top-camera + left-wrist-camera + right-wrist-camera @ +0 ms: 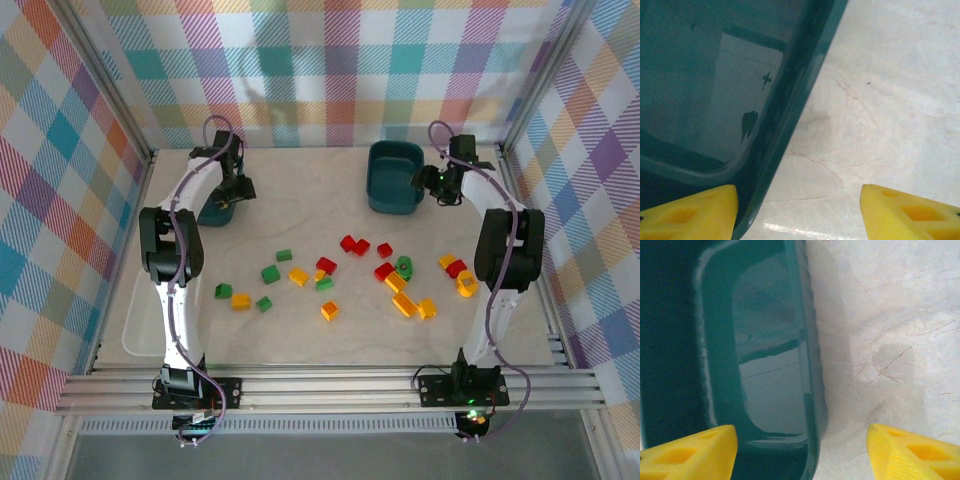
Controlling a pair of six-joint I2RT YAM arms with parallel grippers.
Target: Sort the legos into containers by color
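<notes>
Red [349, 243], green [270, 273] and yellow-orange [330, 311] legos lie scattered across the middle of the table. Two dark teal containers stand at the back, one on the left [212, 213] and one right of centre [385, 205]. My left gripper [226, 197] is open astride the left tub's wall [790, 100], with one yellow finger [695, 215] inside and the other outside, above the table. My right gripper [428, 181] is open astride the right tub's wall [810, 365] in the same way. Both tubs look empty where I see into them. Neither gripper holds a lego.
A white container [140, 335] sits at the near left beside the left arm's base. Checkered walls close the table in at the back and sides. A metal rail runs along the near edge.
</notes>
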